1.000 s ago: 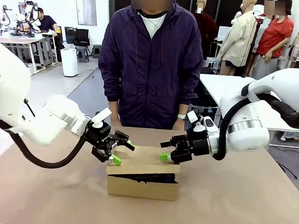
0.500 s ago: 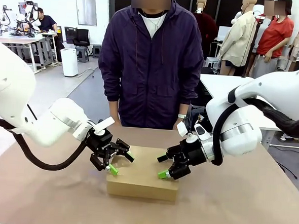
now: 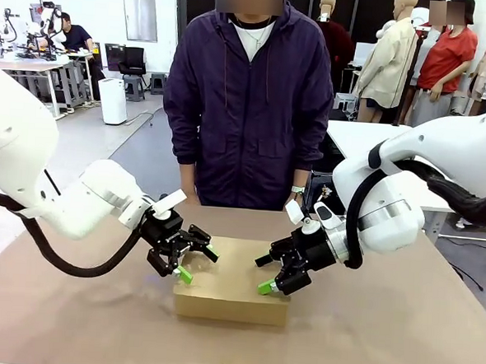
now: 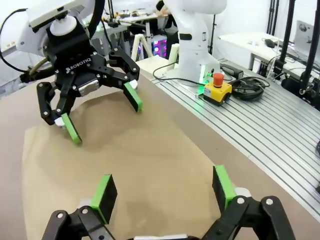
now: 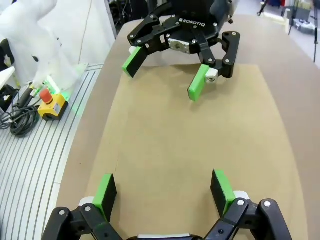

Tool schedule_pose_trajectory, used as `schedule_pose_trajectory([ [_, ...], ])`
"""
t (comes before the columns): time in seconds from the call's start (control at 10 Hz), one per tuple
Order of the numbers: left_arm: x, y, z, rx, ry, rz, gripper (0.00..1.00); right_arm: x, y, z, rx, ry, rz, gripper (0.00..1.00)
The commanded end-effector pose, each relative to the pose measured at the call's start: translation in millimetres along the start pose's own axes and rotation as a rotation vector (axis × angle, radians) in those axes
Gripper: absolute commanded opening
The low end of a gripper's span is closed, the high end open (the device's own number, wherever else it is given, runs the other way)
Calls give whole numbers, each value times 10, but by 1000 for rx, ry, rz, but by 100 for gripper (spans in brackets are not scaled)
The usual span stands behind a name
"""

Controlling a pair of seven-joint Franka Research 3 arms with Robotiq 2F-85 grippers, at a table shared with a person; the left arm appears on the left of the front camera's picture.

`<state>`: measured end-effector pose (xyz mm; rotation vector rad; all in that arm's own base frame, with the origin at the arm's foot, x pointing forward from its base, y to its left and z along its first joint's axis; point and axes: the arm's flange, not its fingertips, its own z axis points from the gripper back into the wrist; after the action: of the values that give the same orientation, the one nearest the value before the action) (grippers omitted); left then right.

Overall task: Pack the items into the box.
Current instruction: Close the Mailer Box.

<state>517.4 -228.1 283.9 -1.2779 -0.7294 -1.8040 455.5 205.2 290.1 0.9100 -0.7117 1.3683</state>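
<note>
The brown cardboard box (image 3: 231, 302) lies at the table's middle with its flap lid (image 4: 150, 155) down flat. The pouch, the knife and the stapler-like object are hidden. My left gripper (image 3: 197, 264) is open at the lid's left end, its green pads just over the cardboard. My right gripper (image 3: 264, 274) is open at the lid's right end, lower pad on or very near the lid. In the left wrist view my own fingers (image 4: 164, 187) spread above the lid and face the right gripper (image 4: 102, 117). The right wrist view mirrors this, with the left gripper (image 5: 165, 75) opposite.
A person in a dark purple jacket (image 3: 248, 92) stands at the table's far edge, right behind the box. Brown table surface (image 3: 398, 340) lies open on both sides of the box. A yellow stop-button box (image 4: 217, 91) and cables lie on the ribbed base beside the table.
The lid, ajar with a dark gap a second ago, is now flat. My right gripper has come down onto it. The left gripper dipped slightly.
</note>
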Motion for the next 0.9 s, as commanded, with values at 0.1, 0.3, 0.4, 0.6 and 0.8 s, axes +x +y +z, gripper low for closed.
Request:
schedule_pose_trajectory([
  [0.1, 331, -105, 145, 175, -56, -48, 100, -27, 44, 178, -66, -127, 17, 100],
  [0.3, 553, -268, 292, 274, -139, -72, 100, 96, 32, 449, -116, -276, -83, 100],
  [0.4, 599, -343, 340, 284, -167, -58, 100, 128, 23, 565, -116, -293, -185, 100],
  [0.6, 634, -544, 470, 263, -311, 163, 100, 140, 63, 825, -122, -297, -494, 100],
  [0.8, 691, -788, 785, 481, -658, 455, 100, 186, 191, 1214, -76, -438, -776, 100],
])
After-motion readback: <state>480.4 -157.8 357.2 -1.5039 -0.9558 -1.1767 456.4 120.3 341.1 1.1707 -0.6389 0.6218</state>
